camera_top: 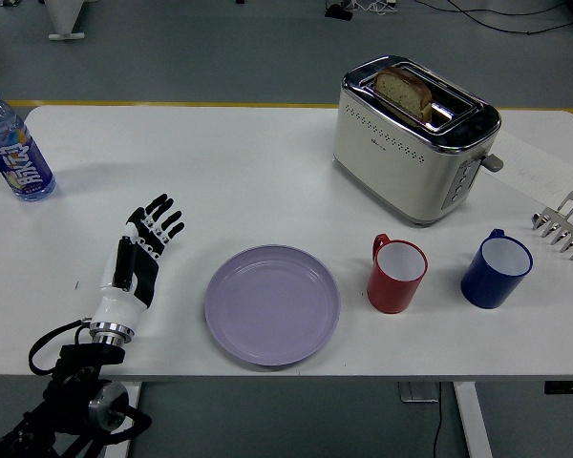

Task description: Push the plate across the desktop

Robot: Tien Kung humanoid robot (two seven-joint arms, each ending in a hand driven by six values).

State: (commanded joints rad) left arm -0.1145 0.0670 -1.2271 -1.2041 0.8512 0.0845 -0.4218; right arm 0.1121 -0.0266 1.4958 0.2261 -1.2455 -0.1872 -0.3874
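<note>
On my feed the white table (267, 162) carries a toaster (415, 138), then a lilac plate (272, 303) near its front edge, with a red mug (397, 275) just beside its right. I judge another rightward shove risks knocking that mug. My left hand (138, 256) hovers above the table, well left of the plate, fingers (160, 218) spread, holding nothing.

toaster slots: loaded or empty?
Loaded. A bread slice stands upright in one slot of the toaster, its top above the rim. Whether the toaster is on, cannot tell.
</note>
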